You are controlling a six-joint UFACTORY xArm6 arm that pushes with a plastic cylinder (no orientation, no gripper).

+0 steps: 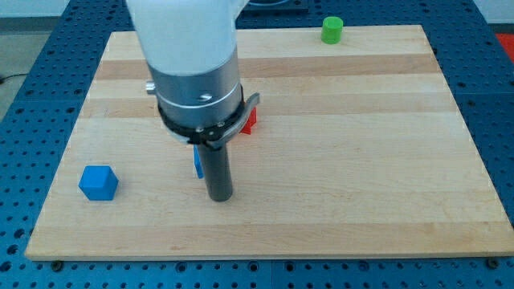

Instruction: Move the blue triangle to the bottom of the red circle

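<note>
I count four blocks on the board: two blue, one red, one green. Furthest to the view's left sits a blue cube [98, 182], solid and matte, alone near the board's lower left corner. Next comes a second blue block [197, 162], of which only a thin sliver shows beside my rod; its shape I cannot make out from here, though it is likely the blue triangle of the task. It lies just on the view's left of my rod, touching it or nearly so.

My tip [220, 197] stands just right of and below that sliver. I have no pincer to release or clench: my arm ends in a straight dark rod, upright, hung from a grey and black collar under a broad white housing that covers the board's upper left middle.

Right of the collar a red block [250, 122] peeps out, mostly hidden, its shape unclear. It sits above the blue sliver and slightly right.

Far to the view's upper right stands a green block [332, 30], apparently a short cylinder, at the edge of the wooden board [361, 160], pale with lengthwise planks. The board rests on a blue perforated table [24, 160].
</note>
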